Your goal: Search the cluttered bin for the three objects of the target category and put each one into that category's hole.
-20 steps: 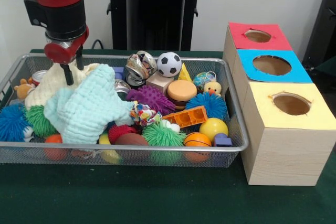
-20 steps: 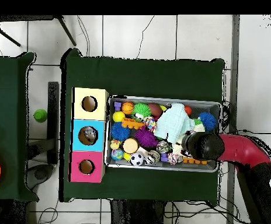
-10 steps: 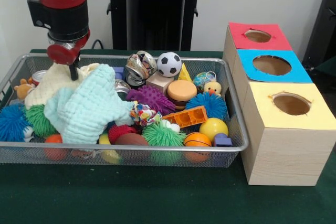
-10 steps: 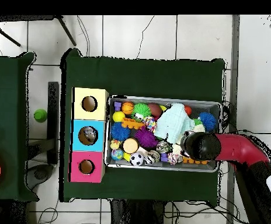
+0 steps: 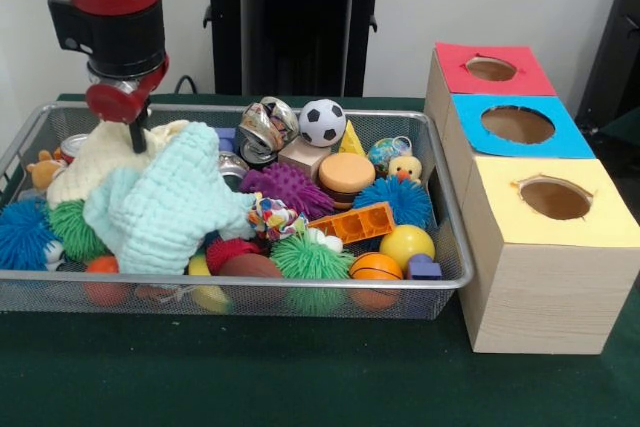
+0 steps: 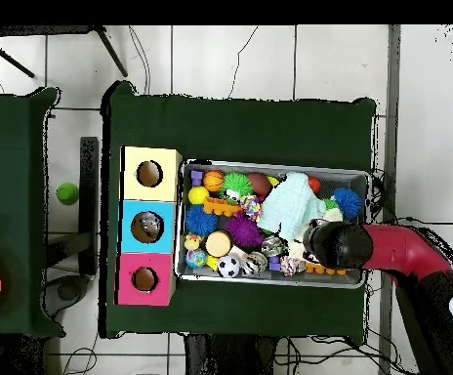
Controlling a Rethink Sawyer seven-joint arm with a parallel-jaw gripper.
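The wire mesh bin (image 5: 250,287) is full of toys. A light-blue knitted cloth (image 5: 165,202) lies over a cream cloth (image 5: 100,157) at its left. My gripper (image 5: 138,139) hangs over the cream cloth at the bin's back left, shut, its tips at the cloth's top; the cloth is not lifted. In the overhead view the arm's head (image 6: 333,244) hides the tips. Three boxes stand beside the bin, each with a hole: red (image 5: 490,69), blue (image 5: 517,125), yellow (image 5: 555,199). A grey thing shows in the blue box's hole (image 6: 147,227).
Around the cloths lie a soccer ball (image 5: 322,122), shiny metal cans (image 5: 262,127), a purple spiky ball (image 5: 290,187), a burger toy (image 5: 346,175), an orange brick (image 5: 352,222), a yellow ball (image 5: 406,244), a small basketball (image 5: 375,267) and green (image 5: 312,257) and blue (image 5: 405,199) spiky balls.
The gripper stayed at the same height and its two spread fingers came together. The cloths stayed where they were.
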